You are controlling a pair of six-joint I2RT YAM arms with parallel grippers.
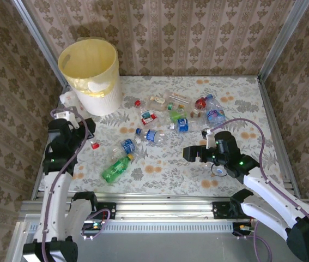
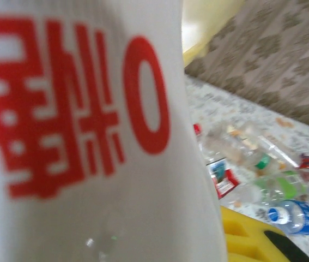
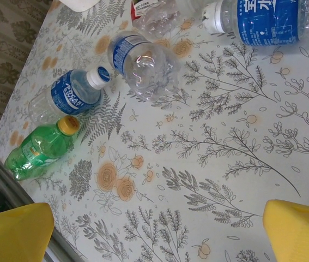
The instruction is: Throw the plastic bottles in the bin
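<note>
Bin upright at the far left corner of the surface, mouth up, liner folded over its rim. Left arm reaches forward along the left edge, elbow raised, wrist just beside the bin's near left side. Left gripper clamped on a white-labelled bottle with red lettering; one yellow finger shows under it in the wrist view. Bottle's side runs top to bottom of that view, long axis likewise. Red cap on the held bottle's end, just right of that arm. Green bottle lies flat left of centre, long axis diagonal, orange cap toward the far right corner. Just beyond it, a blue-labelled bottle on the same diagonal. Crushed clear bottle next, lying roughly left to right. Remaining plastic bottles scattered flat from centre toward the far edge, headings mixed. Right arm comes from the near right corner, forearm angled left, right gripper pointing left above bare surface right of centre. Its fingers spread wide, cloth between them, nothing gripped.
</note>
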